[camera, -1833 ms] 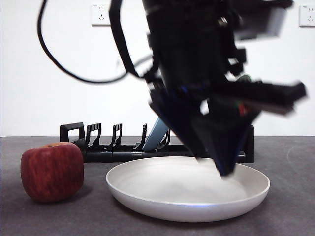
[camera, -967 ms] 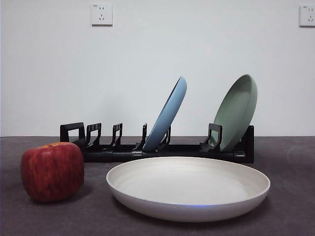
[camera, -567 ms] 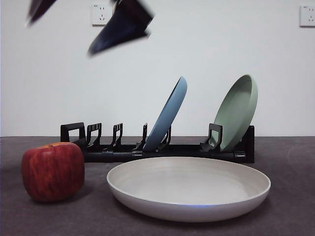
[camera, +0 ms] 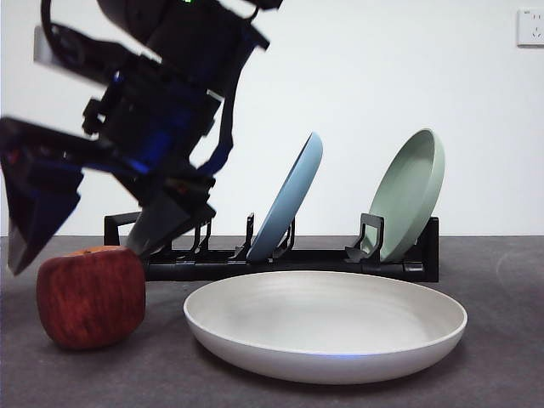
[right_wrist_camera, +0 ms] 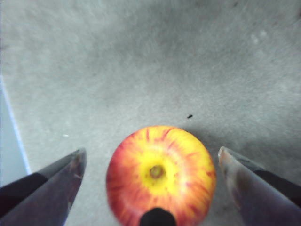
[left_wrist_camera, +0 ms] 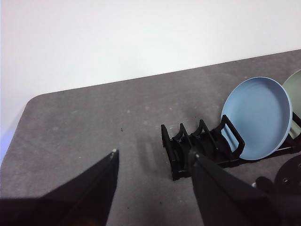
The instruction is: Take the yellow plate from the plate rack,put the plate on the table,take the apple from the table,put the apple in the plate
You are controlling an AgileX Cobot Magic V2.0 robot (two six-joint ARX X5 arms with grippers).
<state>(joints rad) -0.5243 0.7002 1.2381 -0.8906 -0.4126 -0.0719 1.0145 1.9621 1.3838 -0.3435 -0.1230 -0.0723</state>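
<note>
1. Plate step looks done: yellow plate [camera: 325, 327] lies flat on the table [camera: 493, 340], in front of the rack [camera: 280, 255]. Apple pick is in hand.
2. My right gripper [right_wrist_camera: 153, 162] hangs over the apple [right_wrist_camera: 161, 173], jaws spread wide either side, not touching.
3. Apple [camera: 90, 296] sits just beside the plate.
4. Next: lower, close on apple.
5. Left gripper [left_wrist_camera: 153, 165] waits, open, holding nothing.

A waxy, faintly streaked apple [camera: 91, 297] sits on the rough, matt grey table [camera: 501, 340]; the yellow plate [camera: 325, 325] looks smooth and matt, the plate rack [camera: 272, 255] black plastic.
</note>
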